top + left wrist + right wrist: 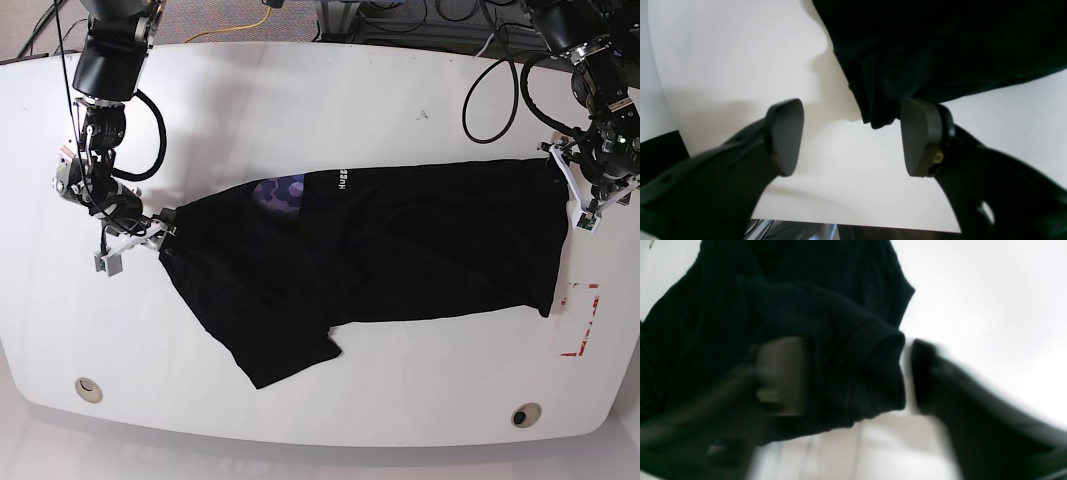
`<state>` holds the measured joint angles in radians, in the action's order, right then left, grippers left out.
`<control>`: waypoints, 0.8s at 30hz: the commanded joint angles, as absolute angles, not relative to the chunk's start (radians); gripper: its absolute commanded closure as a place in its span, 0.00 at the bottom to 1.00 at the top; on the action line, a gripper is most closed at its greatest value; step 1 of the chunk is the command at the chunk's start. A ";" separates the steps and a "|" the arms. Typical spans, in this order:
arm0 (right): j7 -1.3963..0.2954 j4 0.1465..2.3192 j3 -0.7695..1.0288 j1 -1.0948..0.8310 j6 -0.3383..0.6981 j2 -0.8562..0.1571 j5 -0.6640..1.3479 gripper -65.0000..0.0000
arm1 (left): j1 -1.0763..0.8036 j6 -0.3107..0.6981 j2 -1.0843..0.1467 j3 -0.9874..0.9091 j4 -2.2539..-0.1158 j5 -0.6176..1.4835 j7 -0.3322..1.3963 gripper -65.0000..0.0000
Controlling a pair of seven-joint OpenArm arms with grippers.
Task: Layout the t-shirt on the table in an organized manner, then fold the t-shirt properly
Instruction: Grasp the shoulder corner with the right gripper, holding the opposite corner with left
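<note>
A broad glossy white worktop (320, 90) fills the base view, cables trailing past its far edge and a red tape outline (582, 320) near one end; across its middle lies the black t-shirt (380, 250), spread lengthwise but slanted and rumpled, one sleeve (290, 365) poking toward the near edge. At the left of that view the right claw (857, 376) straddles a bunched fold of the cloth's end, pads either side of it; the pads are still well open and only closing, so it does not grip yet. At the right the left claw (851, 136) stands released, pads well apart, the nearest corner of the fabric hanging just beside one pad, nothing between them. The step in hand looks like seizing both ends to stretch the garment flat; it likely goes best if each claw takes a single hem layer rather than a wad, then both draw apart evenly, low over the worktop, so the wrinkles pull out without dragging the shirt askew.
</note>
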<state>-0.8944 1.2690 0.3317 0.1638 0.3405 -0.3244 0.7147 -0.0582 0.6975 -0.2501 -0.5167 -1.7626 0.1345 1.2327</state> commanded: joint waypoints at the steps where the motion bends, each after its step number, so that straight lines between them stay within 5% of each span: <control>1: -0.878 1.288 0.335 0.185 0.349 -0.344 0.733 0.63 | -0.048 0.698 -0.265 -0.522 -1.782 0.137 1.219 0.34; 5: -0.878 1.288 0.335 0.186 0.349 -0.346 0.733 0.84 | -0.048 0.698 -0.265 -0.522 -1.782 0.137 1.219 0.34; 24: -0.889 1.405 0.341 0.119 0.341 -0.348 0.733 0.82 | -0.045 0.698 -0.265 -0.521 -1.782 0.137 1.219 0.34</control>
<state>-0.8986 1.3613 0.3336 0.1120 0.3397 -0.3290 0.7143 -0.0578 0.6975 -0.2501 -0.5167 -1.7626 0.1345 1.2327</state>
